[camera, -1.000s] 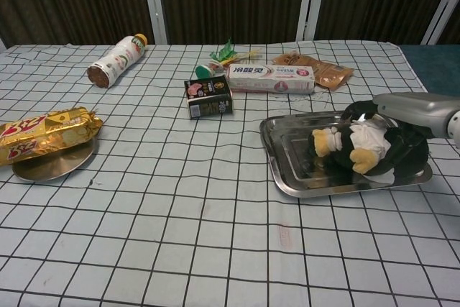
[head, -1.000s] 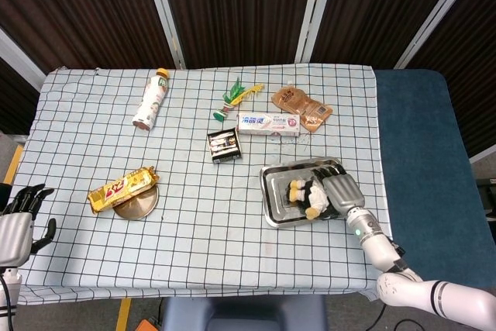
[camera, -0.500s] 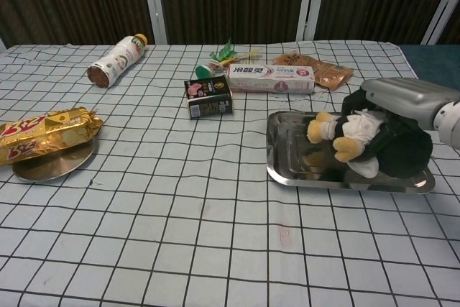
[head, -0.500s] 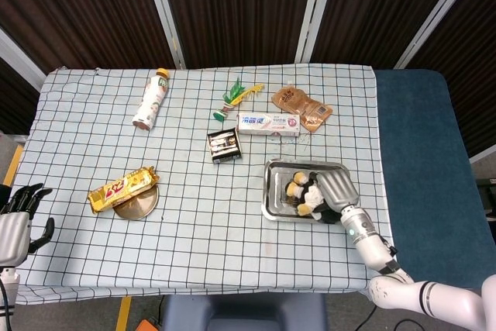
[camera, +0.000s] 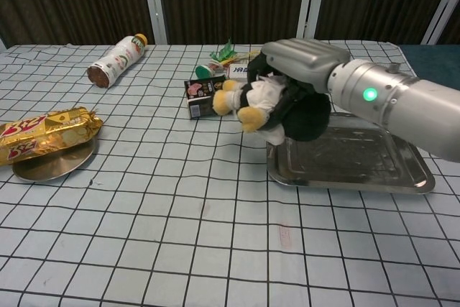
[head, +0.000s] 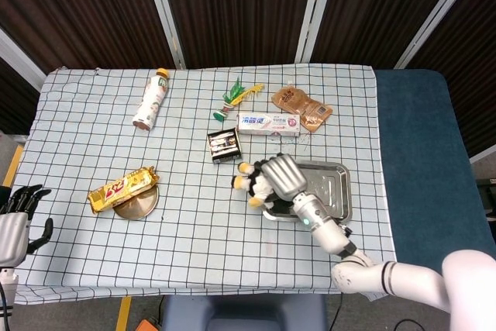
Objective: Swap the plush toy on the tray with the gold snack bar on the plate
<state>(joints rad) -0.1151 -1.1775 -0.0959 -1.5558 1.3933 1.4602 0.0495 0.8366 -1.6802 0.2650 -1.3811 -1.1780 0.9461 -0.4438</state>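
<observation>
Two hands in view, only one at work. Right hand (camera: 298, 70) closed around the plush toy (camera: 269, 102), holding it in the air above the left rim of the tray (camera: 359, 167), clear of the metal. Long axis of the toy roughly level, yellow feet and beak pointing toward the left edge of the surface (head: 194, 215), dark back buried in the palm. Same grip seen from the head view: right hand (head: 280, 176) over the plush toy (head: 256, 182), just left of the tray (head: 329, 191).

Gold snack bar (head: 122, 188) lying on the plate (head: 138, 205) near the front left corner of the surface, well apart from the toy; long axis slanted, right end pointing toward the far edge, left end hanging past the plate rim. Chest view showing the gold snack bar (camera: 44, 134) across the plate (camera: 50, 163) too.

Left hand (head: 17, 222) at the left edge near the front left corner, fingers spread above the surface and gripping nothing.
</observation>
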